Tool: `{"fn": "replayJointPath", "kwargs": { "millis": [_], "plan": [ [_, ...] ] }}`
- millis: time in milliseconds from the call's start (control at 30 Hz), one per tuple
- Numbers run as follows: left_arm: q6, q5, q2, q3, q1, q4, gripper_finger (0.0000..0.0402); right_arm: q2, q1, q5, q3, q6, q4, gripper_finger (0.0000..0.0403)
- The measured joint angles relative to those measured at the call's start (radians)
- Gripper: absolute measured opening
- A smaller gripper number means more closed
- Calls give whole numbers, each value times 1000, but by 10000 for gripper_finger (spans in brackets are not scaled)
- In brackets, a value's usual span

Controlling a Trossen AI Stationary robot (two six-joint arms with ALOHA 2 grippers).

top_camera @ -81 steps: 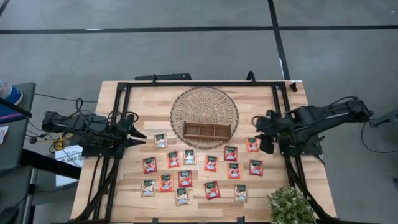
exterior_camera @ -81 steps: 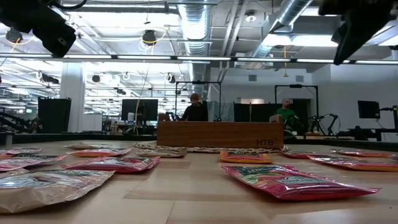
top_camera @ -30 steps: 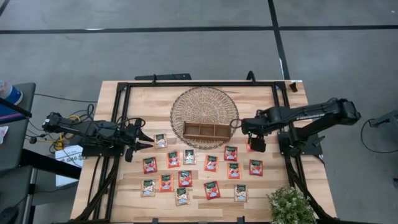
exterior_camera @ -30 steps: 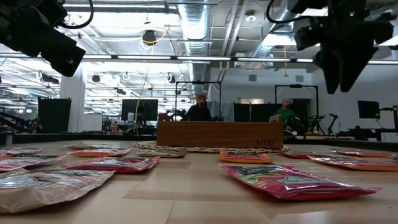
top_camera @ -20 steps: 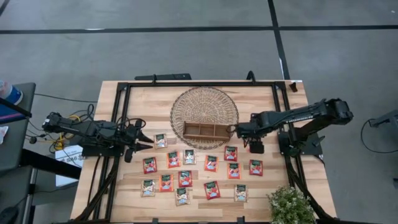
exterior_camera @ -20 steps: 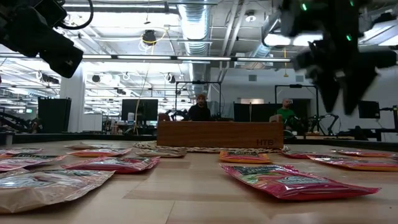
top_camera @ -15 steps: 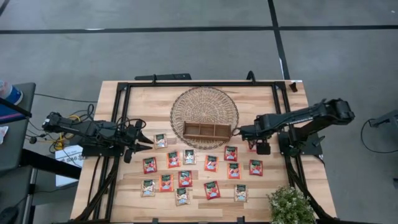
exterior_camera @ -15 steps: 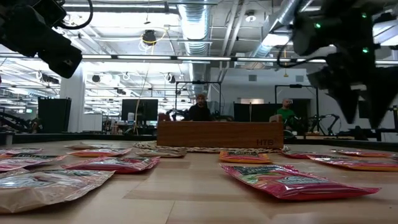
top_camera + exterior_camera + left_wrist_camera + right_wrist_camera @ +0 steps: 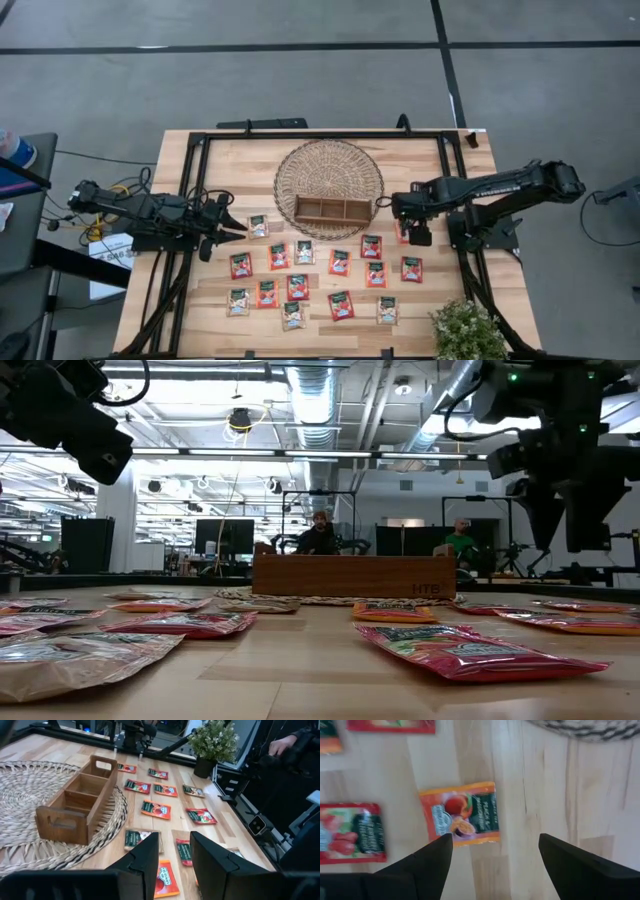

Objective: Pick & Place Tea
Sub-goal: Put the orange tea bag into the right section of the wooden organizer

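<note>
1. The right gripper (image 9: 409, 222) has drawn back slightly toward the table's right side since half a second ago, and in the low view it now hangs a little higher above the table (image 9: 230, 165) than it did then.
2. Compared with 2.7 seconds ago, the right arm reaches clearly lower over the table; the left arm has also come down a little since then, and has kept its place over the last second.
3. The right gripper's fingers (image 9: 427, 865) are spread wide and hold nothing; it hovers directly above an orange-red sachet (image 9: 463, 815) lying flat on the wood, just to the right of the woven mat (image 9: 329, 176).
4. The left gripper (image 9: 236, 226) waits near the table's left edge, its fingers (image 9: 145, 865) a small way apart and empty, pointing toward the nearest sachets.
5. The tea sachets (image 9: 340, 262) lie in loose rows on the front half of the table, none of them in the wooden tray (image 9: 332, 210), which sits on the mat's front edge.
6. From above, the right gripper covers most of the sachet beneath it.
7. In the low view the tray's compartments cannot be seen, and the sachets are seen at a shallow angle.
8. A potted plant (image 9: 466, 331) is cut off at the table's front right corner.
</note>
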Motion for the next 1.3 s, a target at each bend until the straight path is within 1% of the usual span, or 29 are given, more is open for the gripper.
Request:
{"fn": "replayJointPath", "kwargs": {
  "millis": [167,300,367,433,533,600,700,733,833,967,1067,1133,1300],
  "plan": [
    [0,0,0,0,0,0,103,-33,-66,-62,-3,-31,10,291],
    [1,0,0,0,0,0,103,-30,-103,-108,-5,-45,14,291],
    [-1,0,0,0,0,0,103,-30,-102,-125,-5,-52,15,291],
    [-13,0,0,0,0,0,103,-30,-77,-146,-5,-52,23,291],
    [-19,0,0,0,0,1,103,-30,-51,-136,-13,-40,41,291],
    [-15,0,0,0,0,1,103,-29,-71,-117,-14,-36,41,291],
    [4,-8,0,0,0,1,103,5,-117,-118,-13,-37,43,291],
    [8,-12,0,0,0,0,103,11,-130,-130,-14,-41,41,291],
    [8,-30,0,0,0,2,103,30,-131,-223,-11,-45,71,291],
    [7,-33,0,0,0,19,103,25,-126,-253,-11,-53,66,291],
    [8,-29,0,0,0,37,103,-8,-164,-252,-11,-56,65,291],
    [8,-29,0,0,0,38,103,-32,-208,-263,-13,-60,66,291],
    [8,-29,0,0,0,38,103,-139,-319,-275,-13,-69,66,291]
  ]
}}
